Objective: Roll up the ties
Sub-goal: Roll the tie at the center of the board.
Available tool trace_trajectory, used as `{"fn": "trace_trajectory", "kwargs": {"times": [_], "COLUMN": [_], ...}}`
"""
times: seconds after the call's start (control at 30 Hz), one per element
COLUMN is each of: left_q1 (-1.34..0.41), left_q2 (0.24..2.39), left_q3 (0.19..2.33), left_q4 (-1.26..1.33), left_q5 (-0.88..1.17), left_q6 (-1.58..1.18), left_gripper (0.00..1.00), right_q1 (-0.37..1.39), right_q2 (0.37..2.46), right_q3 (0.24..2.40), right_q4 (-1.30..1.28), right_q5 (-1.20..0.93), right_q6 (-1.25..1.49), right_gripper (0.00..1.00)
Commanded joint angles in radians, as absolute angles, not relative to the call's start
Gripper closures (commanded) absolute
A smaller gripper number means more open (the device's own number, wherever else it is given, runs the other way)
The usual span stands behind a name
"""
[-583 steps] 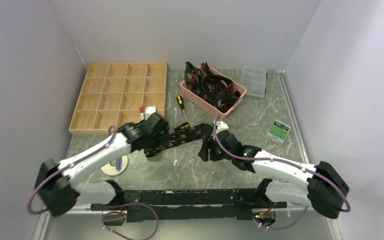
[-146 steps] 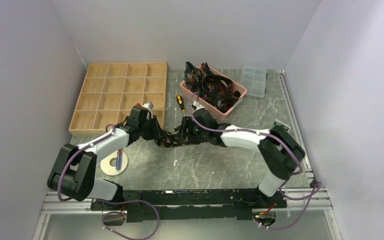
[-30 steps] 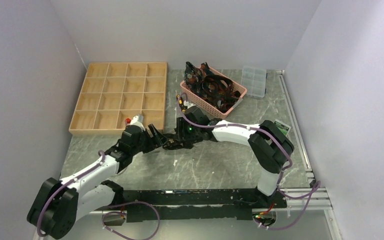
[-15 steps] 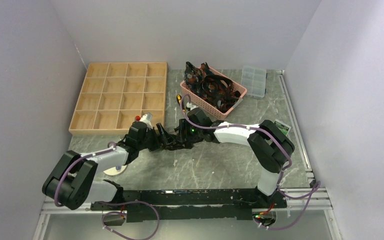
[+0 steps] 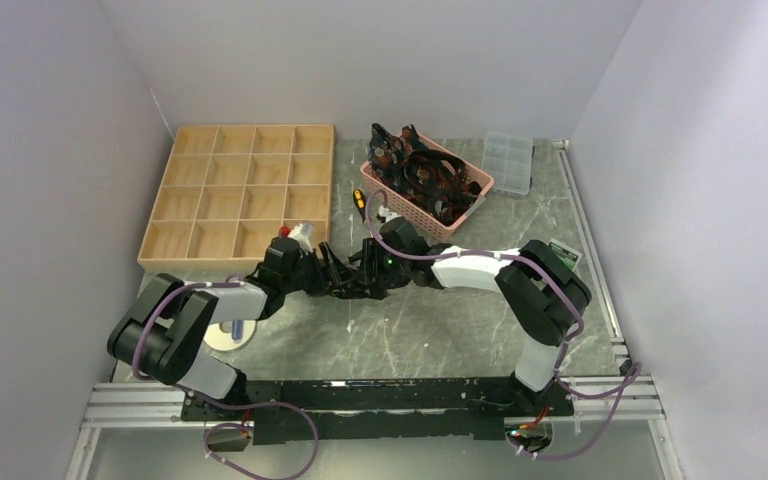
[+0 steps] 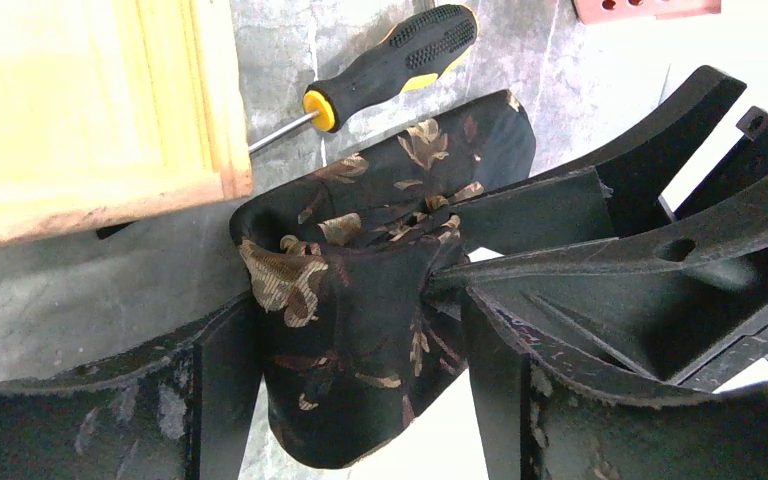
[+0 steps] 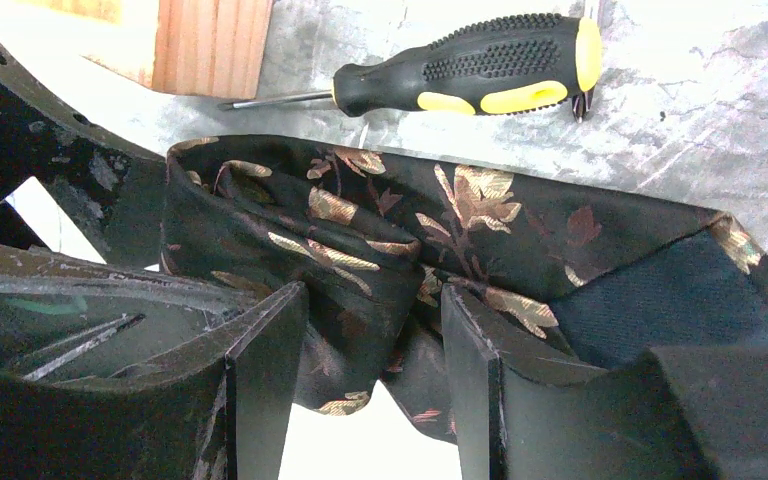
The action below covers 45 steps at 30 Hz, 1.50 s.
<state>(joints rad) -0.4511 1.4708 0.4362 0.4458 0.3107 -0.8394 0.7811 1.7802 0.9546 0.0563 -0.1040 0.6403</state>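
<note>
The surface (image 5: 430,330) carried the tray (image 5: 252,127), which showed no rolled tie in its cells. The basket (image 5: 405,205), well to the right of the tray, was full of other ties (image 5: 425,175), so I judge that most of the work was left. Just before the near right corner of the tray, the left tool (image 6: 350,300) and the right tool (image 7: 370,320) were both open around one tie (image 6: 380,190). It was only a loose roll, with its end lying flat beside the screwdriver (image 6: 400,50).
</note>
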Motion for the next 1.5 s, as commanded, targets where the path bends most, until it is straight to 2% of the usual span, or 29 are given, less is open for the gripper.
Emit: {"fn": "trace_trajectory", "kwargs": {"times": [0.0, 0.07, 0.33, 0.57, 0.77, 1.03, 1.23, 1.47], "left_q1": [-0.453, -0.453, -0.453, -0.453, -0.454, -0.511, -0.632, -0.759], "left_q2": [1.498, 1.496, 1.516, 1.497, 1.403, 1.363, 1.484, 1.706], "left_q3": [0.453, 0.447, 0.46, 0.463, 0.577, 0.779, 0.987, 1.201], "left_q4": [0.527, 0.532, 0.542, 0.491, 0.087, -0.457, -0.793, -1.052], "left_q5": [0.368, 0.37, 0.414, 0.395, 0.251, -0.11, -0.401, -0.575], "left_q6": [-0.834, -0.832, -0.82, -0.805, -0.711, -0.655, -0.689, -0.768], "left_gripper": [0.29, 0.33, 0.61, 0.96, 0.97, 0.97, 0.97, 0.97], "right_q1": [0.769, 0.766, 0.764, 0.765, 0.765, 0.765, 0.758, 0.746], "right_q2": [1.766, 1.764, 1.762, 1.712, 1.589, 1.359, 1.243, 1.11], "right_q3": [0.92, 0.913, 0.913, 0.923, 0.923, 0.78, 0.673, 0.571], "right_q4": [0.04, 0.047, 0.056, 0.043, -0.033, -0.075, -0.107, -0.114], "right_q5": [-0.087, -0.088, -0.102, -0.11, -0.035, 0.112, 0.161, 0.176], "right_q6": [0.636, 0.639, 0.643, 0.652, 0.656, 0.653, 0.647, 0.663], "right_gripper": [0.45, 0.45, 0.45, 0.43, 0.35, 0.34, 0.34, 0.34]}}
